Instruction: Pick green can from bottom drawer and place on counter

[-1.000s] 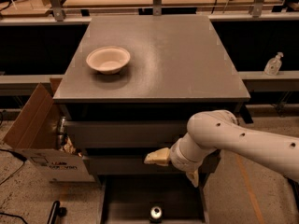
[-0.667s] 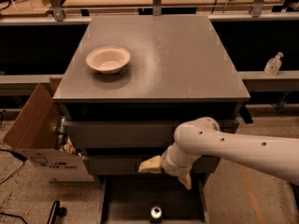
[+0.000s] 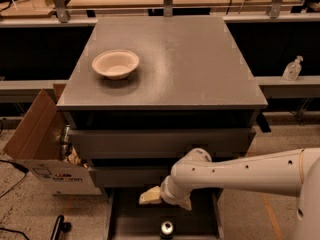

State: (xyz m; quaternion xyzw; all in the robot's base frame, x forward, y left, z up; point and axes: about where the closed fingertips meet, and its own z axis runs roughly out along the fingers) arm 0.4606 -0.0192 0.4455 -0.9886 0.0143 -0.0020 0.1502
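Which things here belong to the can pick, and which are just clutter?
Job: green can in the open bottom drawer; counter; end effector, open, hovering just above the can.
Clutter: pale bowl on the counter; cardboard box left of the cabinet; pump bottle on the right ledge.

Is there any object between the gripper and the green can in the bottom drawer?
Nothing visible stands between them. The gripper, jaws open, hangs over the bottom drawer, above the green can, which stands upright on the drawer floor.
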